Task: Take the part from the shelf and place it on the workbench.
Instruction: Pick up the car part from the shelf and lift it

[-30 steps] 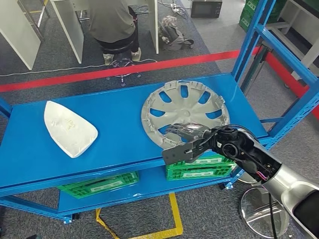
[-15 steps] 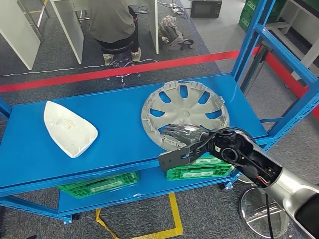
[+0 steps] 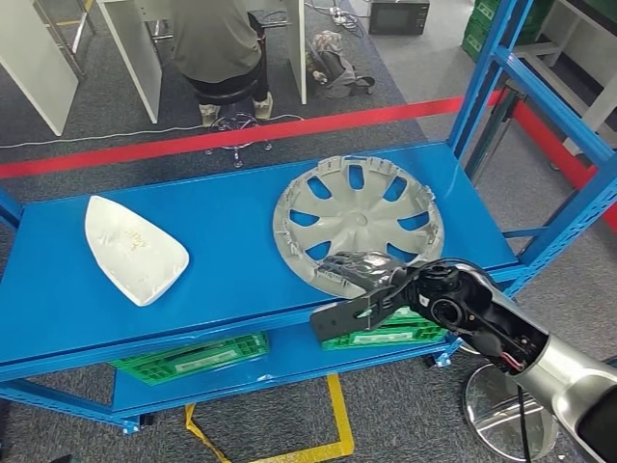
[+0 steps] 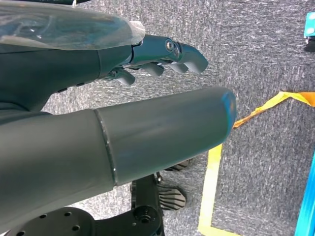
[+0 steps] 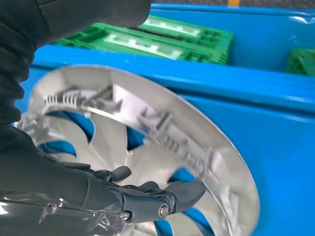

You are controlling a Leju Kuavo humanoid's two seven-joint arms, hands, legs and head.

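right hand (image 3: 358,270): lower centre of frame, fingers spread over hubcap (image 3: 358,222) rim, gripping nothing;
left hand (image 4: 163,54): fingers loosely extended, empty, above floor

So the blue shelf (image 3: 218,241) is carrying two things on its top level. A silver hubcap (image 3: 358,220) is lying flat toward the right end, its near rim sitting close to the front edge, inside face up with the clips showing. A white shell-shaped part (image 3: 132,248) is lying toward the left end, well apart from the hubcap. On the lower level, two green crates (image 3: 191,357) are sitting, one under each side.
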